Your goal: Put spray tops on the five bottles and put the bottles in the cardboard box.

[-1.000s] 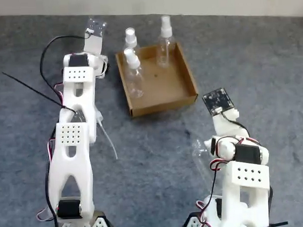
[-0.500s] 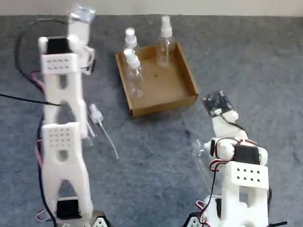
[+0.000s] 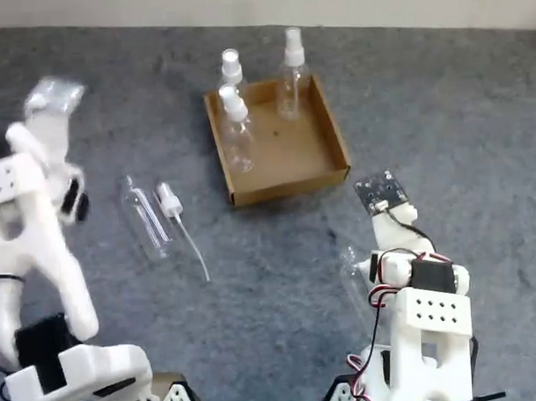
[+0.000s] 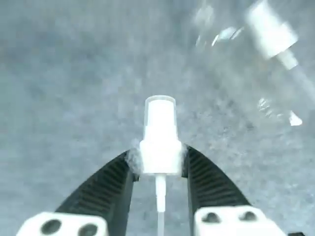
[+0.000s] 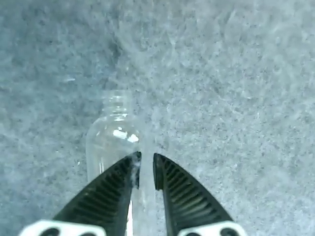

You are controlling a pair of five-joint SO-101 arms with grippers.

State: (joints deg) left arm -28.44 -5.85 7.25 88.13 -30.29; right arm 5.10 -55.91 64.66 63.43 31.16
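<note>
The tabletop (image 3: 458,97) is covered with a grey, felt-like material.

Bottles: five, all of clear plastic, cylindrical with a narrow neck.
- Three carry white spray tops and stand upright at the cardboard box (image 3: 289,184), a shallow, square, open brown tray near the far edge. The first capped bottle (image 3: 236,131) stands inside along the box's left wall. The second capped bottle (image 3: 291,76) stands at the far wall. The third capped bottle (image 3: 231,74) stands at the far-left corner; it cannot be determined whether it is inside the wall.
- The loose bottle (image 3: 145,218) lies on its side, uncapped, between the box and the left edge.
- The open-necked bottle (image 5: 110,140) is at the right gripper (image 5: 146,164), near the near-right corner.

Spray tops: five. Three are fitted. A loose spray top (image 3: 170,202) with a thin dip tube lies just beside the loose bottle. The held spray top (image 4: 160,132) is in the left gripper (image 4: 158,160).

Left arm: angled toward the left edge, wrist raised above the surface. The ribbed black fingers clamp the held spray top at its collar, with the dip tube between them.

Right arm: folded, wrist over the open-necked bottle. The fingers are shut with the bottle's side wall below them.
</note>
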